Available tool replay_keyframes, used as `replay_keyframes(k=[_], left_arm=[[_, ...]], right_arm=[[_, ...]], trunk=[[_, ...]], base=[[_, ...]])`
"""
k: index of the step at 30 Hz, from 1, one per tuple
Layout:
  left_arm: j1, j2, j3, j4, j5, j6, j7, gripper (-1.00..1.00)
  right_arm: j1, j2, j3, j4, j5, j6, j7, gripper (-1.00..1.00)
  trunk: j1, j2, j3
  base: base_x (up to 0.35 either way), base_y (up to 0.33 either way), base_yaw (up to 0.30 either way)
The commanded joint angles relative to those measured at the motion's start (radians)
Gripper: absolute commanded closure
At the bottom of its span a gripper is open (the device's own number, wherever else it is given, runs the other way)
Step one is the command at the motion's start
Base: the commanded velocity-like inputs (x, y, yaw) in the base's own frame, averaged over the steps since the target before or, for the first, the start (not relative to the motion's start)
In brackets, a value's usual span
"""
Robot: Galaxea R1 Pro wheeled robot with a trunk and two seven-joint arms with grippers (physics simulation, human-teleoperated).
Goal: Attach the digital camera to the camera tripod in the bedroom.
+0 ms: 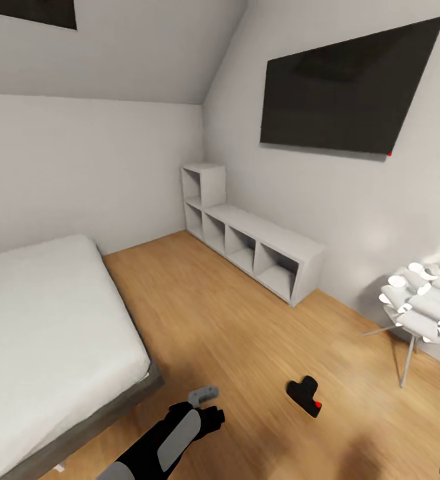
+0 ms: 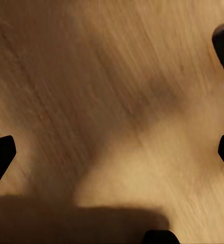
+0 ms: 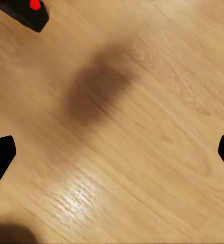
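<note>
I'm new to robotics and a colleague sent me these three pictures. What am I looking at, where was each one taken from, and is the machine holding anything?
These are simulator renders from a wheeled robot with two arms. The big picture comes from a camera on its head, looking down into a bedroom: a bed, a grey cube shelf, a dark screen on the wall, and a small black camera lying on the wood floor. The dark arm at the bottom is its left arm. The other two pictures come from cameras near each wrist, both looking down at the floor; the black shapes at their edges are the jaws, spread apart. Nothing is held. The right wrist picture catches the camera's red button.
</note>
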Motion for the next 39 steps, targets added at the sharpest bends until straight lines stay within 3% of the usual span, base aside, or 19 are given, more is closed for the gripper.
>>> replay_keyframes(k=[1,21,39], left_arm=[[-0.001,0.001,-0.004,-0.002,0.008,0.001,0.008,-1.00],[-0.001,0.001,-0.004,0.000,0.007,0.001,0.009,-1.00],[-0.001,0.001,-0.003,0.000,0.008,0.001,0.009,-1.00]], right_arm=[[-0.001,0.000,-0.005,-0.002,0.007,0.006,0.008,-1.00],[-0.001,-0.006,-0.006,-0.002,0.006,0.012,0.008,-1.00],[-0.001,-0.006,-0.006,-0.002,0.006,0.012,0.009,-1.00]], trunk=[[0.000,0.000,-0.001],[0.000,0.000,-0.001],[0.000,0.000,-0.001]], base=[[0.278,0.160,-0.262],[0.240,0.209,-0.262],[0.038,0.066,-0.262]])
